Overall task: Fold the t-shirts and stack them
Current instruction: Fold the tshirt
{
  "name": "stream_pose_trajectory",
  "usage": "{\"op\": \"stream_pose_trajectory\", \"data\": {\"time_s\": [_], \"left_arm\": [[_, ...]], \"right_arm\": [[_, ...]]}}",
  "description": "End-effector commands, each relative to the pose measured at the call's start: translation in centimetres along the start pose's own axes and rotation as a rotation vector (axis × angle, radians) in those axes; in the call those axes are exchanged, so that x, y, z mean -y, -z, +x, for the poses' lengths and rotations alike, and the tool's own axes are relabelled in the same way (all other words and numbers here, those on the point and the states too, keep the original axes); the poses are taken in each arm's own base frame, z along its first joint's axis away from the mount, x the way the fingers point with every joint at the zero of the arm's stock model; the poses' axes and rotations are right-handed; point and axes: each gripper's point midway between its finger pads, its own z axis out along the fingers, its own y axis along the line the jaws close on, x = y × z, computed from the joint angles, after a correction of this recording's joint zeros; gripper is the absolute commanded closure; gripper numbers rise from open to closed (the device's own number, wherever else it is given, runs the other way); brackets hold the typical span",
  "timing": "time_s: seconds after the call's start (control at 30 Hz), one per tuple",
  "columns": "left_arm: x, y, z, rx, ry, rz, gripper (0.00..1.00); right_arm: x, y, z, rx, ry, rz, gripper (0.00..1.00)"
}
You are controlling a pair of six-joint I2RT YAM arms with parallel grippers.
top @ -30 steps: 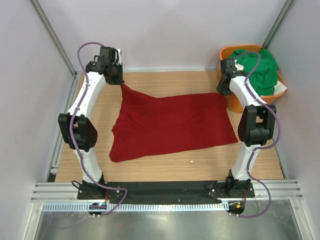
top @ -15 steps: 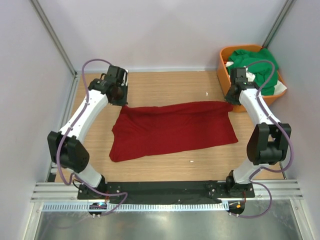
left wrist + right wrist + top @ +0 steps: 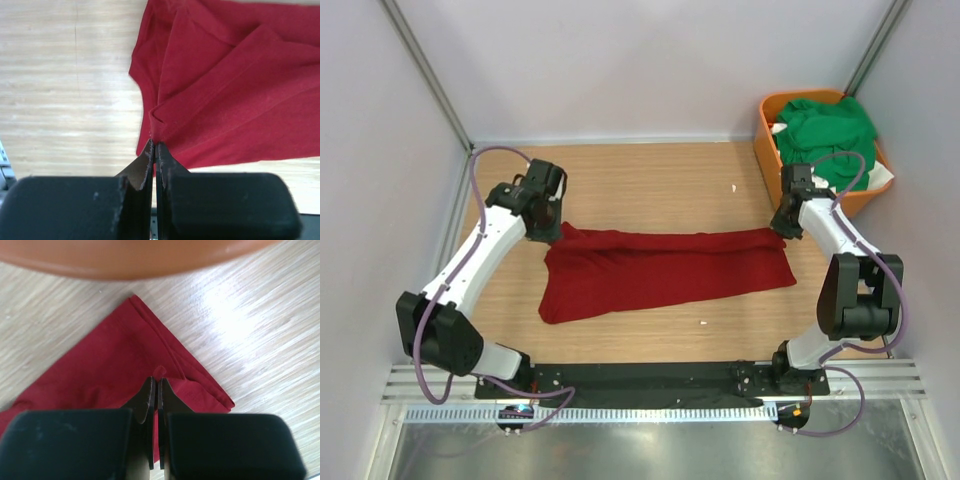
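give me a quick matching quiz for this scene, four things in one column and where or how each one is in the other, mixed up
Things
1. red t-shirt
2. green t-shirts
3. orange basket
4. left pincer

Place or state
a. stands at the far right corner
b. piled inside the basket
c. shut on a corner of the red t-shirt
d. lies stretched across the wooden table

Pairs: 1-d, 2-b, 3-a, 4-c
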Motion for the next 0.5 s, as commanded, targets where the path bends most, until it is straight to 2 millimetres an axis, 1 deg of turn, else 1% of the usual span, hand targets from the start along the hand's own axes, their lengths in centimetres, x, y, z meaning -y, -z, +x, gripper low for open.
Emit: {"op": "stream_pose_trajectory", "data": {"time_s": [0.0,0.03,0.07,0.13,0.17,0.2,0.23,0.27,0.3,0.33,0.37,0.4,0.47], "left_arm": [[-1.0,1.3,1.4,-0.011,0.044,-0.039,1.0],[-1.3,1.5,2.2,-0.034,0.051,-0.052,1.0],[-1.4,1.2,3.0,-0.057,0.059,-0.061,1.0],[-1.1,1.1,4.4,-0.102,0.094,-0.05,0.99],[-1.0,1.2,5.9,-0.163,0.099,-0.054,0.99],[-0.6,1.5,6.9,-0.192,0.104,-0.055,0.97],[-0.4,1.7,7.6,-0.204,0.096,-0.067,0.94],[-0.5,1.8,8.8,-0.226,0.084,-0.079,0.89],[-0.4,1.8,9.3,-0.235,0.078,-0.082,0.79],[-0.4,1.8,9.8,-0.246,0.093,-0.084,0.7],[-0.5,1.6,10.6,-0.263,0.096,-0.085,0.61],[0.1,1.6,11.2,-0.286,0.104,-0.055,0.55],[0.9,1.7,11.8,-0.304,0.124,-0.01,0.51]], "right_arm": [[-0.2,1.1,-1.4,0.072,-0.031,-0.035,0.99],[-0.1,1.0,-1.2,0.071,-0.028,-0.03,0.99],[0.0,0.8,-1.1,0.07,-0.028,-0.021,0.99],[0.3,0.3,-0.6,0.056,-0.024,-0.003,0.99],[0.6,0.1,-0.5,0.056,-0.022,0.012,0.99],[0.7,-0.2,-0.3,0.05,-0.019,0.022,0.99],[0.8,-0.6,-0.1,0.042,-0.013,0.035,0.99],[0.9,-1.0,0.0,0.035,-0.012,0.042,0.98],[0.9,-1.2,0.1,0.024,-0.006,0.05,0.97],[0.9,-1.4,-0.1,0.022,-0.009,0.055,0.92],[0.9,-1.8,0.1,0.009,-0.005,0.063,0.85],[0.7,-2.0,0.1,0.004,-0.005,0.057,0.62],[0.8,-2.2,0.2,-0.001,-0.005,0.065,0.37]]}}
